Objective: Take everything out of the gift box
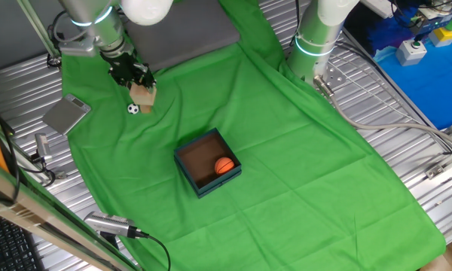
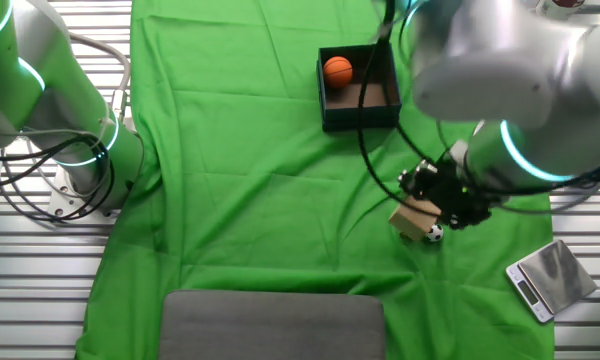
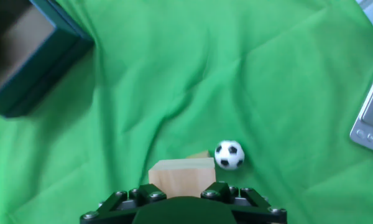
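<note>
The gift box point(image 1: 187, 167) stands on the green cloth with the orange basketball point(image 1: 224, 165) inside it. Across the table it shows as a dark-walled box point(image 2: 360, 118) with the basketball point(image 2: 338, 70) in one corner. My gripper point(image 1: 139, 81) is well away from the box, shut on the tan wooden block point(image 1: 144, 93), which hangs tilted just above the cloth. The soccer ball point(image 1: 133, 108) lies on the cloth right beside the block. In the hand view the block point(image 3: 182, 174) sits between my gripper point(image 3: 182, 186) fingers, with the ball point(image 3: 229, 154) to its right and the box point(image 3: 43, 50) at top left.
A flat grey metal scale point(image 1: 66, 114) lies partly on the cloth close to my gripper, seen also as the scale point(image 2: 550, 275). A grey pad point(image 1: 188, 38) lies at the cloth's far end. A second arm's base point(image 1: 316, 38) stands at the cloth's edge.
</note>
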